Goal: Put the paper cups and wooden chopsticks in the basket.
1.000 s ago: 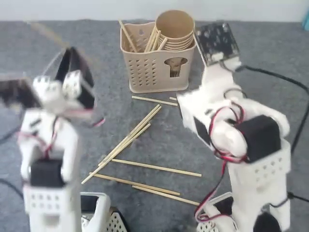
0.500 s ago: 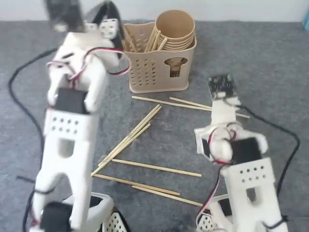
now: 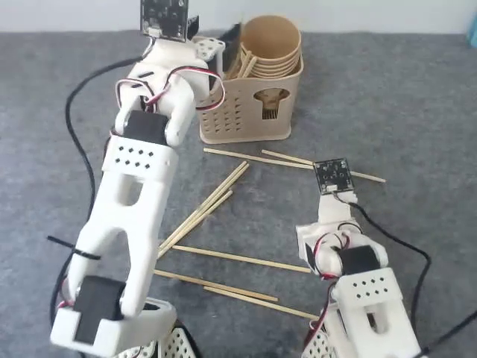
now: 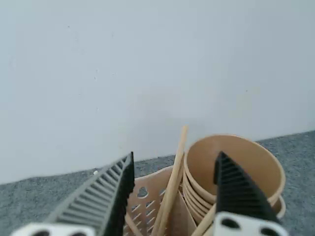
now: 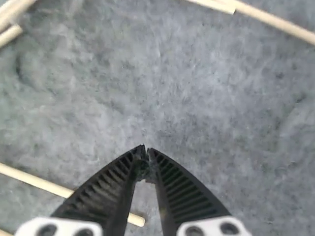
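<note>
The beige slotted basket (image 3: 246, 112) stands at the back and holds a stack of paper cups (image 3: 270, 41) and a few upright chopsticks (image 3: 242, 60). My left gripper (image 3: 223, 43) hovers at the basket's top left rim. In the left wrist view it (image 4: 175, 156) is open, with an upright chopstick (image 4: 173, 191) and the cups (image 4: 236, 167) just beyond the fingers. Several wooden chopsticks (image 3: 201, 209) lie loose on the grey carpet. My right gripper (image 5: 146, 149) is shut on nothing, pointing down at bare carpet beside a chopstick (image 5: 49, 187).
The right arm (image 3: 350, 268) is folded back at the near right. The left arm (image 3: 141, 186) stretches over the carpet's left side up to the basket. More chopsticks (image 3: 261, 156) lie just in front of the basket. A pale wall rises behind.
The left arm has swung from the far left over to the basket's rim. The right arm has come down from high beside the basket to just above the carpet.
</note>
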You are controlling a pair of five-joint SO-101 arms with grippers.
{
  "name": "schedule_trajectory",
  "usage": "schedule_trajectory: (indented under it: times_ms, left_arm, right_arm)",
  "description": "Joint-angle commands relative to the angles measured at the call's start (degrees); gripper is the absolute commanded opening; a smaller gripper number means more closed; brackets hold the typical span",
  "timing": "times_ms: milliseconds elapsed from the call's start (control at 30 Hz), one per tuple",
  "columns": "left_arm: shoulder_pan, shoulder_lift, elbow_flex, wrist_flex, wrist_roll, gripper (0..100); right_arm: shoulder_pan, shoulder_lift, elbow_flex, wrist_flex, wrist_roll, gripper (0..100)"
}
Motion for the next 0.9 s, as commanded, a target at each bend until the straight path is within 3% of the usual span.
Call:
schedule_trajectory:
  times_ms: [0,100,333,500,633,867]
  left_arm:
    - [0.09,-1.05,-3.12,2.2,0.09,29]
    - [-0.09,-3.69,-2.77,7.38,0.09,29]
    - [0.0,-13.8,-2.59,28.92,-4.31,29]
    - [0.0,-19.43,5.32,39.74,-4.84,29]
    - [-5.54,-25.67,19.03,37.45,-4.84,27]
    - [-22.77,-38.42,47.25,20.4,-4.66,22]
  right_arm:
    - [0.75,-1.54,-0.09,-1.36,0.97,0.8]
    - [0.75,-1.54,0.0,-1.27,0.97,0.8]
    - [0.22,-1.54,0.18,-0.84,1.14,0.8]
    - [-4.7,-1.54,2.37,-0.92,8.79,0.8]
    - [-13.67,-1.54,2.02,-0.92,10.9,1.7]
    - [-24.4,-1.01,-4.4,2.33,10.81,12.7]
